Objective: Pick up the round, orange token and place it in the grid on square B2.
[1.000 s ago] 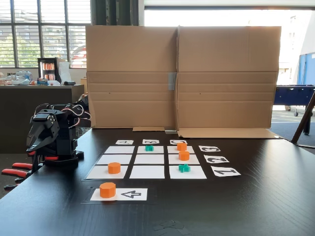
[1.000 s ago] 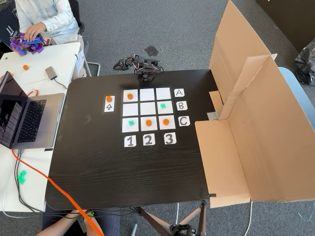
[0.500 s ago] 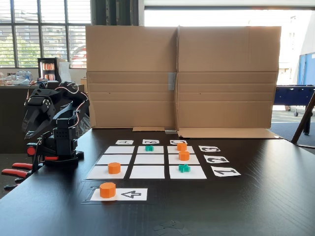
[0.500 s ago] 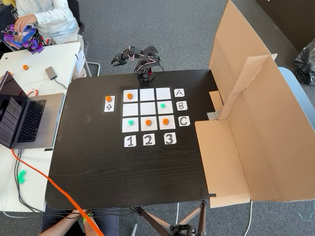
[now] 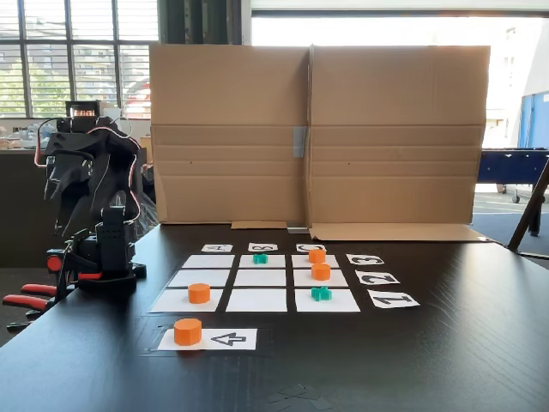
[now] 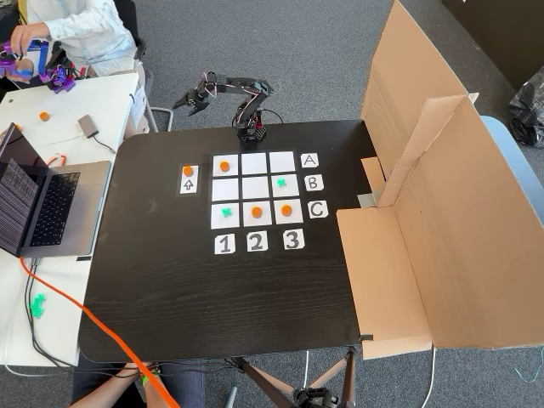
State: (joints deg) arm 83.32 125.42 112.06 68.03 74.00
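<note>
Robot arm (image 5: 90, 202) standing raised at the left edge of the black table (image 5: 446, 360) in the low fixed view, its black links folded high above its base. In the high fixed view the arm is reaching toward the upper left of the frame, its gripper (image 6: 189, 104) hanging off the table's edge, well apart from every token; its jaws are appearing slightly parted, though too small to tell for certain.

Lying at lower left of the low view is the round, orange token (image 5: 187, 331), a short bright-orange plastic puck, sitting on the white arrow card (image 5: 230, 339) just in front of the grid (image 5: 257, 299) of nine white paper rectangles. Three more orange pucks and two green cross-shaped tokens are occupying other squares.

At the grid's centre, square B2 (image 5: 260, 278), a plain white paper rectangle, is sitting bare; in the high view it is marked here (image 6: 253, 188).

Judging by this, the pick is not yet begun and the approach is the step in hand. The next move is calling for swinging the arm over the arrow card, lowering with jaws apart around the puck, and closing on it without disturbing the card beneath.
</note>
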